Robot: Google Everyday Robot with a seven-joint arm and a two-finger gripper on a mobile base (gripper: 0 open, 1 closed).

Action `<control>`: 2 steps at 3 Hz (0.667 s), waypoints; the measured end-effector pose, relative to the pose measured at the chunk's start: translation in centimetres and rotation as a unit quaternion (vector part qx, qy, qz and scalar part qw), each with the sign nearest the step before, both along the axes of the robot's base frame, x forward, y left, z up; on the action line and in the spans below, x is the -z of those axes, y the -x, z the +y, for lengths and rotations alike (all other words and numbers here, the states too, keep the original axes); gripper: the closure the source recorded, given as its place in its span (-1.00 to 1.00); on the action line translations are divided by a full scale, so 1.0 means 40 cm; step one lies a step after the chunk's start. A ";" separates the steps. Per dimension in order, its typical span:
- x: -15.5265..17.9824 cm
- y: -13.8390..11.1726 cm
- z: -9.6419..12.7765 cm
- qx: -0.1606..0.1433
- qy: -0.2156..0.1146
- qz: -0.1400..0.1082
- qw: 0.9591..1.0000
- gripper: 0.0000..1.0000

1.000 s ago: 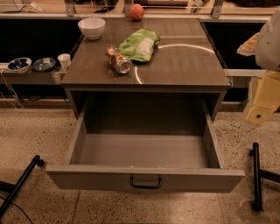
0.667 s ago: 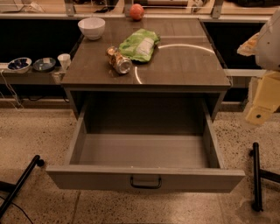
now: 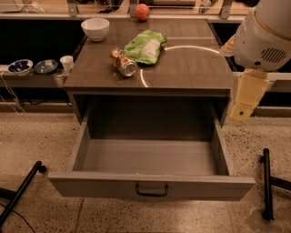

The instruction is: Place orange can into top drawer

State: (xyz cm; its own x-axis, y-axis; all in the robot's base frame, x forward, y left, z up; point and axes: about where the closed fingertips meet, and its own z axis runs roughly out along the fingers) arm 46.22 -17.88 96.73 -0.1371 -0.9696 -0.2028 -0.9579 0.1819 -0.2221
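Note:
The orange can lies on its side on the cabinet top, its silver end facing the front, next to the green bag. The top drawer is pulled wide open below and holds nothing; its dark handle is at the centre of the front panel. My gripper hangs at the right edge of the view under the white arm housing, beside the cabinet's right front corner and well to the right of the can.
A white bowl and a round red-orange fruit sit at the back of the top. Small bowls and a cup stand on a low shelf at left. Black stand legs lie on the floor at both sides.
My arm has moved left, further into view and closer to the cabinet's right side. The can, bag and drawer have not moved.

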 end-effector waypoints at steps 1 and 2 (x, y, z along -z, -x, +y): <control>0.016 -0.053 0.103 -0.059 -0.019 0.017 0.998 -1.00; 0.015 -0.066 0.112 -0.057 -0.025 0.012 0.998 -1.00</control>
State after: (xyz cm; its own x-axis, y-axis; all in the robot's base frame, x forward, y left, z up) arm 48.87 -13.40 96.14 -0.0320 -0.9677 -0.2502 -0.9779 0.0821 -0.1924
